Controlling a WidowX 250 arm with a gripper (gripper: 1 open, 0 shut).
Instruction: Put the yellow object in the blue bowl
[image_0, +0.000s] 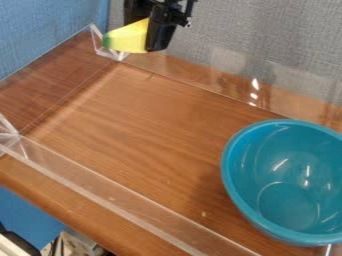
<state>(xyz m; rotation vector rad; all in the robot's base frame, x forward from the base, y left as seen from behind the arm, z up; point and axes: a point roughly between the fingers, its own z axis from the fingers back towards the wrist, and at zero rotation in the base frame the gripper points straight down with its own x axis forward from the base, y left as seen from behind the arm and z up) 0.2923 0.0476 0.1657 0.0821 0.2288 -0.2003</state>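
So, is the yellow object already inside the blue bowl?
No, the blue bowl is empty, and the yellow object is held by the end effector near the top left of the picture.

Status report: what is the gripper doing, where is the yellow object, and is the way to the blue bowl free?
Gripper shut on yellow object, lifted. Blue bowl empty. Nothing in the way.

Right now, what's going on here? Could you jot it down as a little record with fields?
End effector: near the top edge of the view, above the far left of the table, shut on the yellow object
Yellow object: held in the air, sticking out to the left of the end effector
Blue bowl: on the table at the lower right, empty
Table: brown wood, edged with a clear low wall
Task status: object not yet in the bowl
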